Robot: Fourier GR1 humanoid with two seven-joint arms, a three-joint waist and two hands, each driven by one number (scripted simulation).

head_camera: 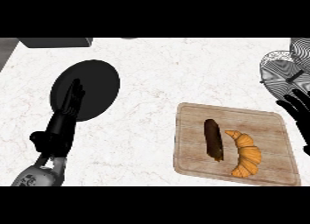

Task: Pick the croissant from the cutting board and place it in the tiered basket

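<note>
The right hand (306, 118) shows at the right edge of the view, fingers spread and straight, holding nothing, just off the right side of the cutting board (190, 144) and apart from it. The croissant (246, 154) lies on the board's right half, curved, untouched. Just to its left on the same board lies a dark brown oblong item (214, 139), perhaps a chocolate pastry, though that is hard to tell. The tiered basket (293, 65), a wire mesh piece, stands at the worktop's (157, 78) far right corner, just beyond the right hand. The left hand (72, 98) is open, fingers straight, above a black round plate (99, 83) on the worktop's left half, well apart from the board.
</note>
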